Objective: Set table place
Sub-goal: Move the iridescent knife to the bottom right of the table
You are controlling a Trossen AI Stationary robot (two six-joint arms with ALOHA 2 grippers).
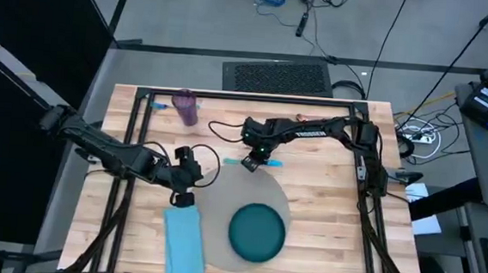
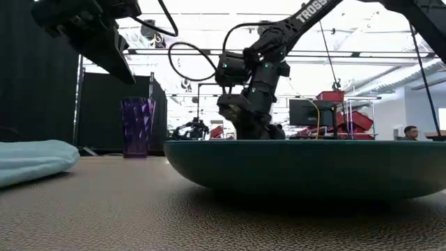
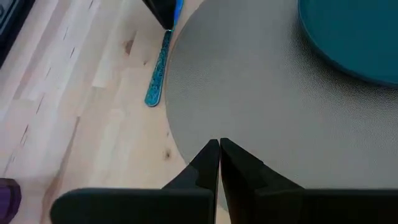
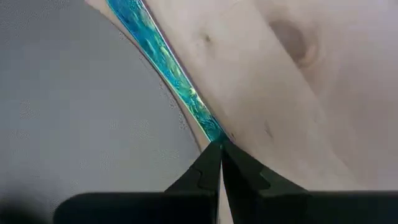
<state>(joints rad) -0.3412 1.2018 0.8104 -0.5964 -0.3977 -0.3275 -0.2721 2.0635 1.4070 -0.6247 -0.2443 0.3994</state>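
I read the grey placemat (image 1: 222, 199) as the table place: it lies flat on the tabletop (image 1: 325, 202) toward the front, with the teal plate (image 1: 257, 231) on its front half and a light blue napkin (image 1: 185, 240) just beside its left edge. At the mat's far rim lies a glittery blue utensil handle (image 4: 165, 62), right along the edge. My right gripper (image 4: 219, 146) is down on it, fingers pinched together near the utensil's middle. My left gripper (image 3: 219, 149) hovers over the mat's left edge, fingers closed on nothing.

My worry is the thin grip: only the middle of the utensil is pinched, so I judge it could pivot or slip when lifted. It could also catch the mat's rim and drag the mat, shifting the plate. The two arms are near each other, so a wide swing risks contact.

A purple tumbler (image 1: 185, 107) stands at the far left of the pale plank top. Beyond it are shelving, monitors and a seated person (image 2: 411, 132).
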